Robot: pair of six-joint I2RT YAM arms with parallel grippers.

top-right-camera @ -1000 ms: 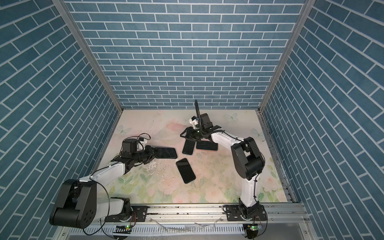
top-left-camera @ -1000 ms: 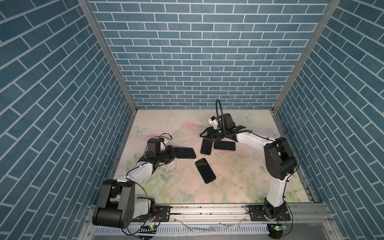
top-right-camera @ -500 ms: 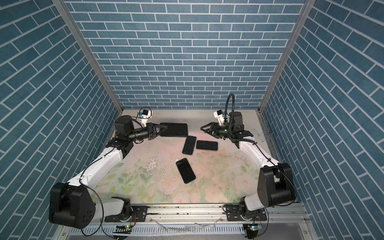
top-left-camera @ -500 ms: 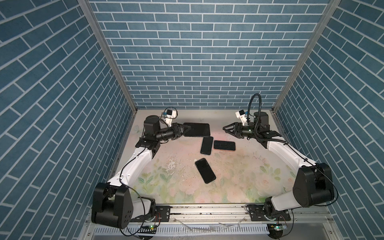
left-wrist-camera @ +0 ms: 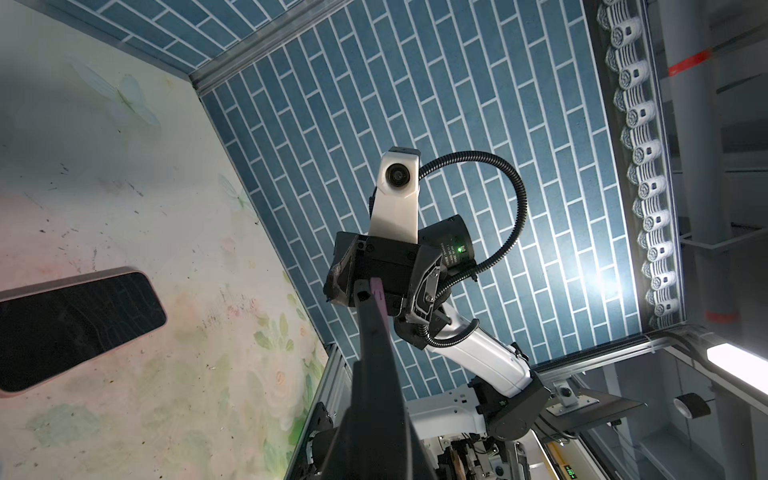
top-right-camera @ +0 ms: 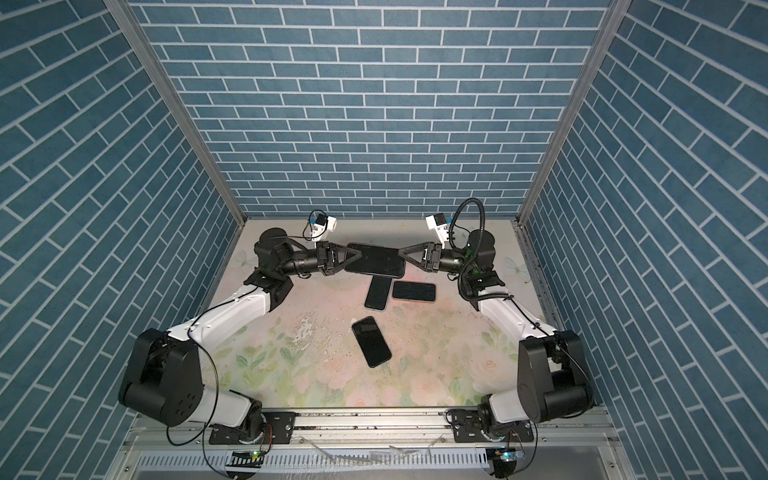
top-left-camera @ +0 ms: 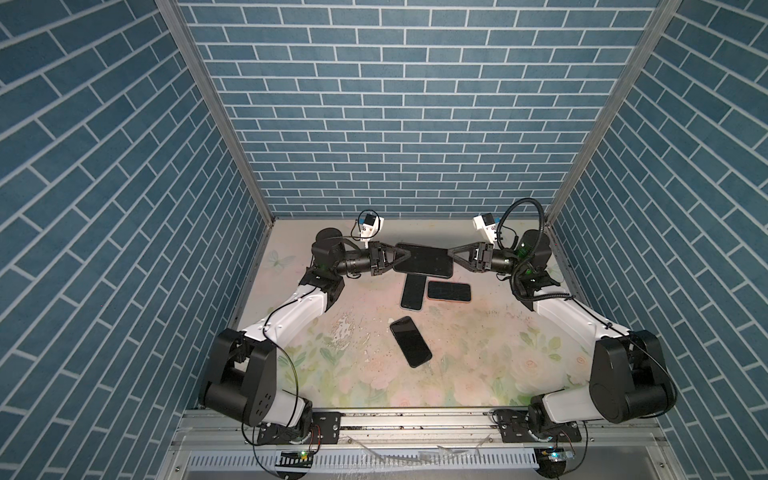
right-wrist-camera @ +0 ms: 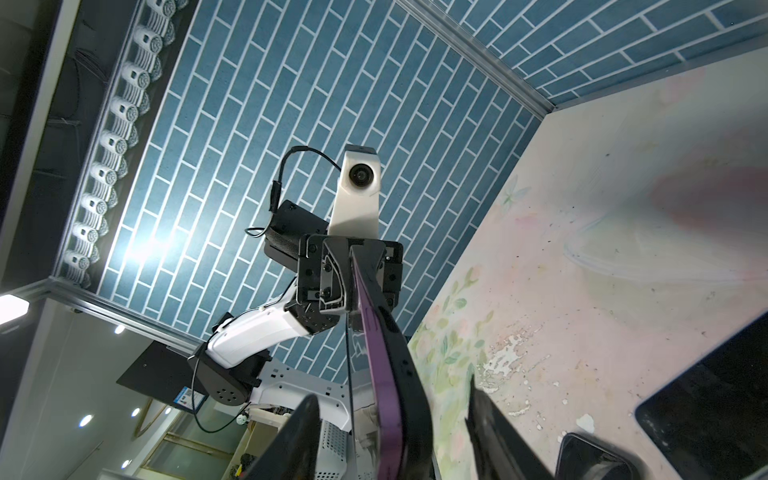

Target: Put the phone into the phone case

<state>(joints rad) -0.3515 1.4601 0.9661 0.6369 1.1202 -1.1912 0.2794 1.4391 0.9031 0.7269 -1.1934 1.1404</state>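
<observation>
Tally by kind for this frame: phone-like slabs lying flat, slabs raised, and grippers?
Phone-like slabs lying flat: 3 (middle slab, pink-edged slab, near slab)
Raised slab between the grippers: 1
Grippers: 2 (left gripper, right gripper)
Total: 6

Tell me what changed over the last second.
The left gripper, shut on the phone, lifted it off the left of the table to mid-air near the back. The right gripper left the two middle phones, swung right, then came to the phone's free end, jaws open around it. Those two and the nearer phone stayed put.
</observation>
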